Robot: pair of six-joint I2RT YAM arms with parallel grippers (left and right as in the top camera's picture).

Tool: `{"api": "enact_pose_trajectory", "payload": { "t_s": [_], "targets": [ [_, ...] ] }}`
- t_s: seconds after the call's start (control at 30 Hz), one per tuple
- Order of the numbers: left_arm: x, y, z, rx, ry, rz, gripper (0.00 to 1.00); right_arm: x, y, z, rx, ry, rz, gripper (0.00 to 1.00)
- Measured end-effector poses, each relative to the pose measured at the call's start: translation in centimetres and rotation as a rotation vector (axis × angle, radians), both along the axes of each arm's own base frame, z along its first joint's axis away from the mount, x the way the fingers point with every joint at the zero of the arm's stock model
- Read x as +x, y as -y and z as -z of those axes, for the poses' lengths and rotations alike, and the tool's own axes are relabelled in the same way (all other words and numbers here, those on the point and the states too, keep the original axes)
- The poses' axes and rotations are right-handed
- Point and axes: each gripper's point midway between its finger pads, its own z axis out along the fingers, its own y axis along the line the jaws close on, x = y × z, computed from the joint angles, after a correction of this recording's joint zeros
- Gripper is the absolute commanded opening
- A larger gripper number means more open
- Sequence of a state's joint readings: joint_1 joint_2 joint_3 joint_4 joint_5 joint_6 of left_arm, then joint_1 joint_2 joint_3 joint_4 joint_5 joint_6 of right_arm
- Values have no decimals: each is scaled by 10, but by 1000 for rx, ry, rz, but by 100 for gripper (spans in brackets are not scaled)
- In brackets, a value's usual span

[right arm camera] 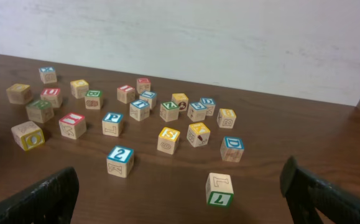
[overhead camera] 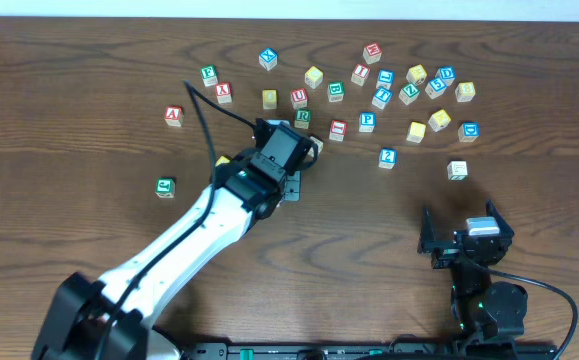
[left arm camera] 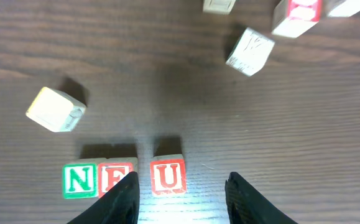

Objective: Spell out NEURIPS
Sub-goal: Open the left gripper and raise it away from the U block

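Shows N (left arm camera: pixel 79 180), E (left arm camera: pixel 114 177) and U (left arm camera: pixel 168 176) already in a row on the table (left arm camera: pixel 167 93), with E against N and U just beside E, so seems about three sevenths done. Finds left gripper (left arm camera: pixel 183 196) well above U with jaws part open, apparently clasping nothing, and right gripper (overhead camera: pixel 464 238) spread wide and empty. Leaves R (overhead camera: pixel 302 117), I (right arm camera: pixel 72 124), P (right arm camera: pixel 112 123) and yellow S (right arm camera: pixel 169 139) loose among other cubes (overhead camera: pixel 385 78), well apart from the row.

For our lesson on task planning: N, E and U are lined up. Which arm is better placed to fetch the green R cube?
Left. The left gripper hovers part open above the red U cube, close to the green R cube; the right gripper sits far off.
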State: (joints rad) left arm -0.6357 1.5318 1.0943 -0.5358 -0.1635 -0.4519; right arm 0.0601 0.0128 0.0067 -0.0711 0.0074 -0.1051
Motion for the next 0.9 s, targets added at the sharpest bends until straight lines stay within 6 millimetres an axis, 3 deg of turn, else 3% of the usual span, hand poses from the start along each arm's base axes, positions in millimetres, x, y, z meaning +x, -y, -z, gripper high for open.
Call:
{"api": "enact_pose_trajectory", "payload": {
  "t_s": [0.2,0.9],
  "targets": [
    [-3,-2,-20,-11,41,25,45,0,0,0,0,0,0,99],
    [-7,-6,-18,16,26,48,45,0,0,0,0,0,0,99]
  ]
}}
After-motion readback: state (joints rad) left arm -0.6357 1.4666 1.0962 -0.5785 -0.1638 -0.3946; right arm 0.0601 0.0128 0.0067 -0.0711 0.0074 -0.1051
